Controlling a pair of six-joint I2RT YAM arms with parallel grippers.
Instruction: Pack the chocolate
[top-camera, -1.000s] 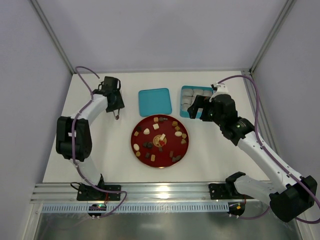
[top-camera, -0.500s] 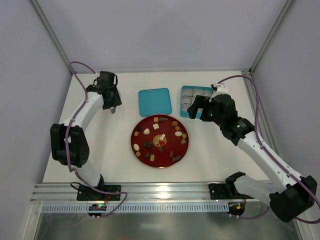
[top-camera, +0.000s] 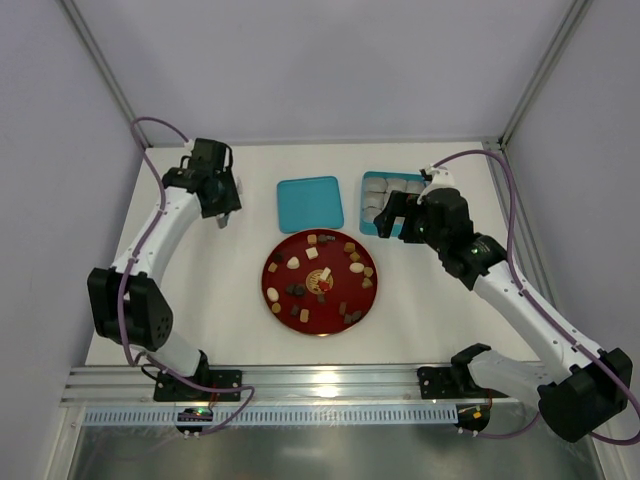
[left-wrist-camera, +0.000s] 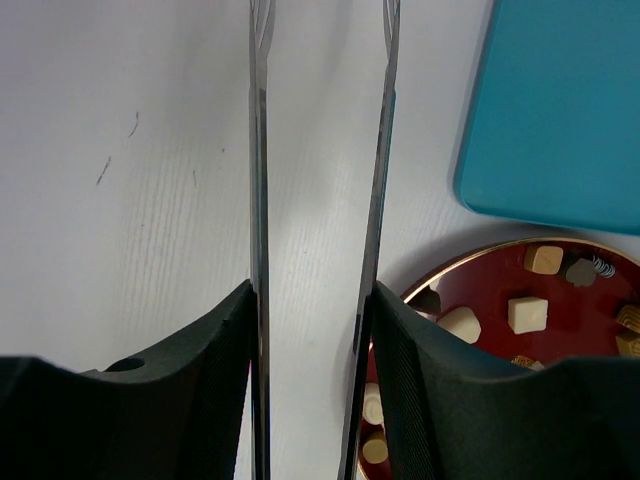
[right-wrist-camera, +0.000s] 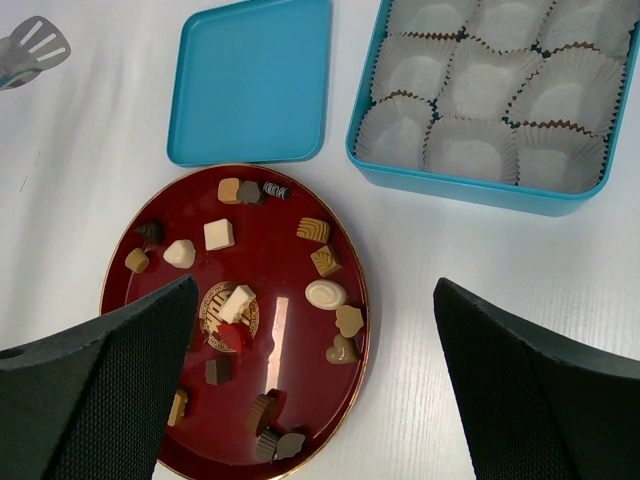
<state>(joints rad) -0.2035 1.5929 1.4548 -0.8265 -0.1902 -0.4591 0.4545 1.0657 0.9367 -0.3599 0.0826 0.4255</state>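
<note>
The chocolate (top-camera: 312, 253) lies as many small brown, tan, cream and red pieces on a round red plate (top-camera: 335, 270) at mid table. It also shows in the right wrist view (right-wrist-camera: 219, 234) and the left wrist view (left-wrist-camera: 527, 313). My left gripper (top-camera: 221, 208) is shut on metal tongs (left-wrist-camera: 258, 200), held over bare table left of the plate, the two blades apart. My right gripper (top-camera: 396, 214) is wide open and empty, high above the plate's right side and the teal box (top-camera: 372, 215) of empty paper cups.
The teal lid (top-camera: 310, 203) lies flat behind the plate, left of the box. The box's paper cups (right-wrist-camera: 470, 150) are grey-white and crinkled. The tongs' slotted tip (right-wrist-camera: 35, 45) shows at the right wrist view's top left. Frame posts stand at the back corners.
My left arm has risen, lifting the tongs higher above the table. My right arm has barely moved.
</note>
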